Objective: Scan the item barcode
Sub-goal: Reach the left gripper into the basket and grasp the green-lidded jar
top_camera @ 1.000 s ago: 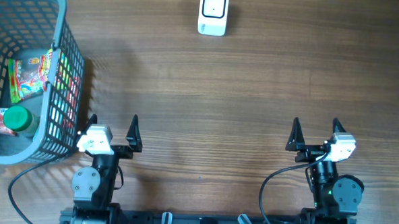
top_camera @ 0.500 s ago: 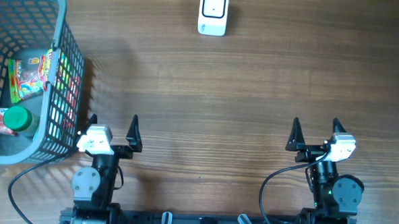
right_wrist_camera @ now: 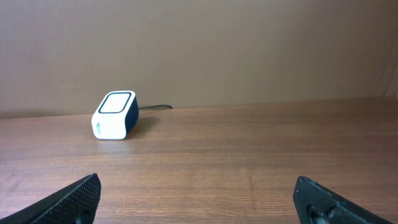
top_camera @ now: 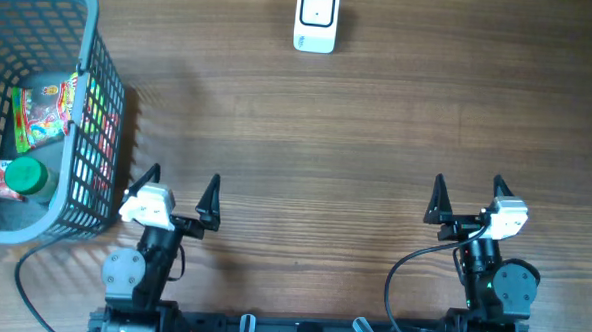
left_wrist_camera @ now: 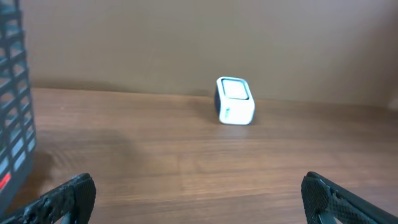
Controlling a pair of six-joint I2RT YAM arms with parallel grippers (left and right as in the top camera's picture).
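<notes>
Finds the left gripper (top_camera: 183,179) swung a little to the right of where it sat a second ago, its fingertips now on a slant rather than level; leaves the right gripper (top_camera: 467,187) just where it was. Shows both sets of jaws spread wide with nothing between them, only bare wooden table (top_camera: 327,137) below. Places the items for scanning in the grey mesh basket (top_camera: 89,47) at the far left: a colourful packet (top_camera: 41,113) against the wall and a green-capped bottle (top_camera: 25,177) just beside it, well apart from either gripper. Crops the basket at the left and top edges of the overhead view, veils the packet's right side behind mesh, and gives no sight of any barcode. Sets the white scanner (top_camera: 316,19) at the table's far edge, near the middle. Catches from the left wrist only a sliver of basket (left_wrist_camera: 12,99), the scanner (left_wrist_camera: 235,101) ahead, and that gripper's (left_wrist_camera: 199,199) dark fingertips cut off at the bottom corners. Catches from the right wrist the scanner (right_wrist_camera: 115,115) off to the left, a thin cable (right_wrist_camera: 155,107) behind it, the gripper's (right_wrist_camera: 196,199) fingertips likewise cropped, and print on the scanner too small to read
</notes>
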